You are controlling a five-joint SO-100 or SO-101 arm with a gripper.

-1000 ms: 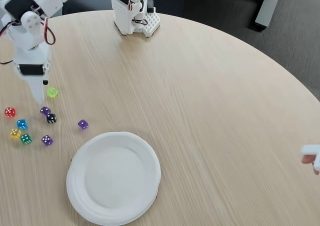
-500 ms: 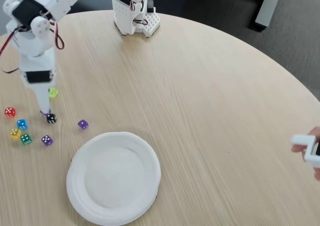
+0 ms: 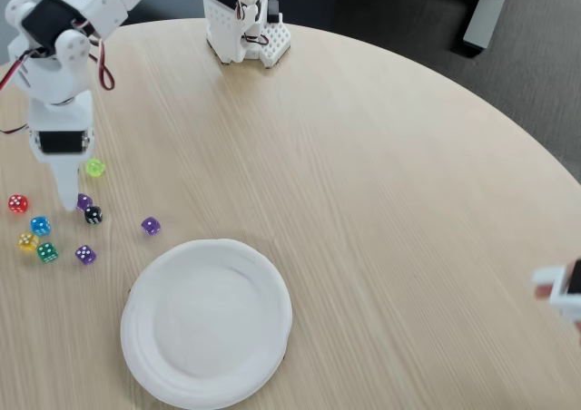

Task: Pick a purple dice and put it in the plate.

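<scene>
On pale round wood-grain tabletop [image 3: 381, 201], above dark carpet: white two-finger gripper [image 3: 67, 201], tip down, finger state impossible to tell. Just right of fingertips, touching or nearly: tiny translucent purple dice [image 3: 84, 201]. Farther right and below: round white paper plate [image 3: 145, 337].

On the pale wooden desk [image 3: 381, 174], red [image 3: 17, 203], blue [image 3: 40, 225], yellow [image 3: 27, 241] and green [image 3: 47, 252] dice are clustered at the left edge, a lime die [image 3: 94, 167] and a black die [image 3: 93, 215] being seen nearby.
</scene>
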